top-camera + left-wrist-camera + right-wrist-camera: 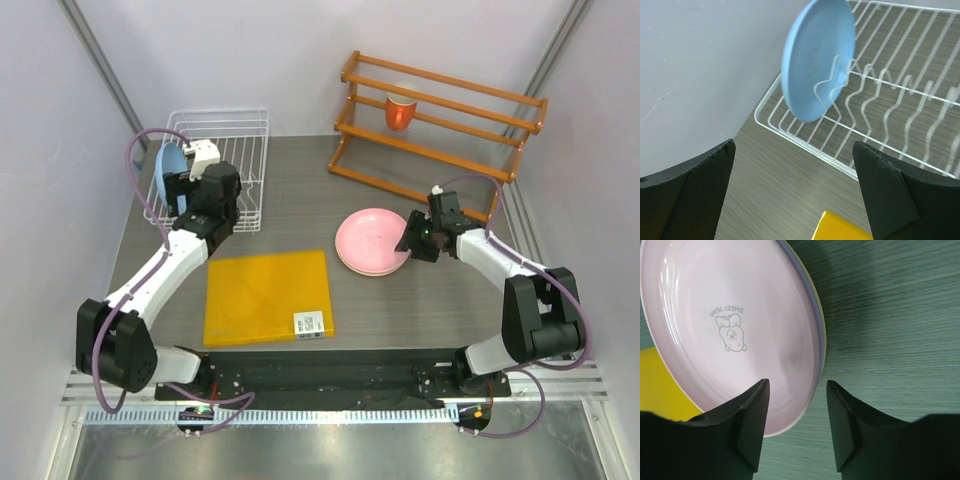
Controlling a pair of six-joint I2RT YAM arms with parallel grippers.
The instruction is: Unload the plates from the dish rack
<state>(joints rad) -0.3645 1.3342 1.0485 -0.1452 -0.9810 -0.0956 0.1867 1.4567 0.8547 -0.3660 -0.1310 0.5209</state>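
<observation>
The light blue plate point(170, 172) stands upright in the left end of the white wire dish rack point(235, 140). In the left wrist view the plate point(817, 60) leans in a slot of the rack point(885, 100). My left gripper point(183, 190) is open and empty, just in front of the rack's near rim point(795, 192). The pink plate point(370, 240) lies on top of a stack on the table. The right wrist view shows the pink plate point(730, 325) over a lilac rim point(813, 305) and an orange-yellow rim point(823, 337). My right gripper point(413, 240) is open, its jaws either side of the stack's edge point(796, 422), holding nothing.
A square yellow mat point(266, 295) lies at the front centre; its corner shows in the left wrist view point(840, 230). An orange wooden stepped shelf point(440, 125) with a red-orange cup point(401, 110) stands at the back right. Walls close in the left, right and back.
</observation>
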